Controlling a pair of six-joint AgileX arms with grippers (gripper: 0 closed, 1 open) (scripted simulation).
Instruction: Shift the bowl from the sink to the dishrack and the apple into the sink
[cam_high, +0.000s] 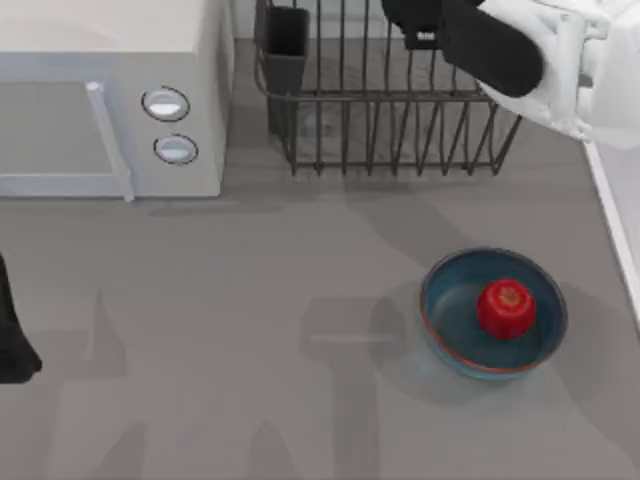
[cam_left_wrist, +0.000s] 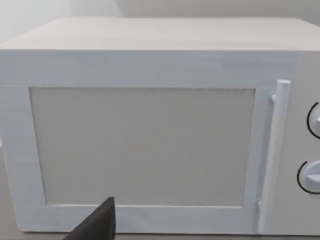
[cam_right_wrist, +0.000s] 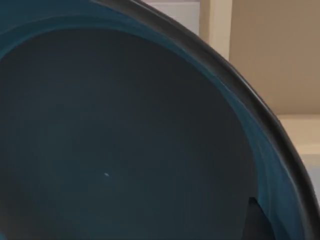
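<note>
The bowl's (cam_right_wrist: 125, 135) deep-blue inside is pressed close to the camera in the right wrist view, and one dark fingertip (cam_right_wrist: 257, 220) sits at its rim. My right gripper (cam_high: 421, 28) is shut on the bowl, above the back of the dark wire dishrack (cam_high: 380, 97) at the top of the table. The red apple (cam_high: 506, 307) lies inside a second, matching blue bowl (cam_high: 440, 310) standing on the grey table at the right. A pale strip of the sink (cam_high: 620, 215) runs along the right edge. My left gripper (cam_high: 12, 345) is parked at the far left edge.
A white microwave (cam_high: 100, 90) with two knobs fills the back left corner, and its door (cam_left_wrist: 150, 145) faces the left wrist camera. A black utensil cup (cam_high: 287, 45) stands in the rack's left end. Open grey tabletop lies between the microwave and the apple's bowl.
</note>
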